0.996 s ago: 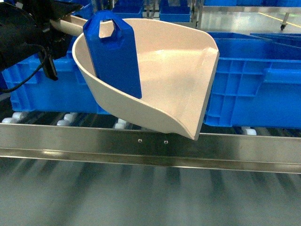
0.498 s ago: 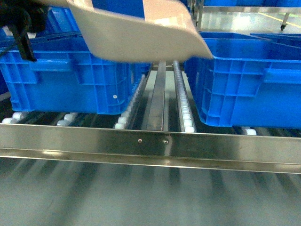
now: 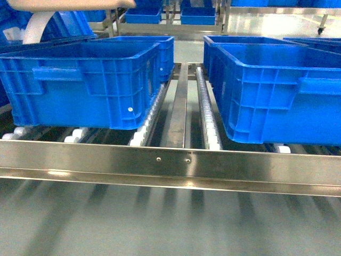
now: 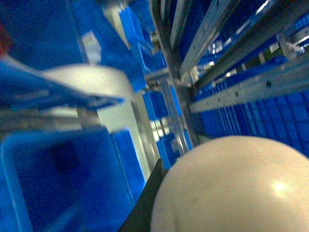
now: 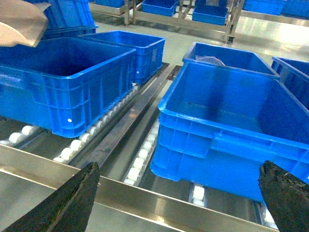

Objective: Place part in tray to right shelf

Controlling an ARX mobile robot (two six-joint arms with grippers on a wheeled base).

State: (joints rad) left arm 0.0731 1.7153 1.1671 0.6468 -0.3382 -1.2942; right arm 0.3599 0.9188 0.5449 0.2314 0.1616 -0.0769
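**A:** Where do we stand?

**B:** We face the steel shelf [image 3: 170, 165], its front rail running across the head view, white rollers [image 3: 205, 114] behind it. A blue crate [image 3: 85, 80] sits at ten o'clock, another crate [image 3: 282, 90] at two o'clock, with a bare roller lane between them.

**A:** And the tray?

**B:** Only its beige underside [image 3: 69, 3] shows, at the top edge near eleven o'clock, above the left crate. In the left wrist view its rounded back [image 4: 231, 188] fills five o'clock.

**A:** The part?

**B:** We cannot see it in any view; whether it rides in the tray we cannot tell.

**A:** Our grippers?

**B:** The right gripper [image 5: 178, 193] is spread wide and empty, fingers at seven and four o'clock. The left one's jaws are closed on the tray.

**A:** Which step?

**B:** We judge we are carrying the tray toward the shelf. Next calls for lowering it level onto the shelf without tipping.
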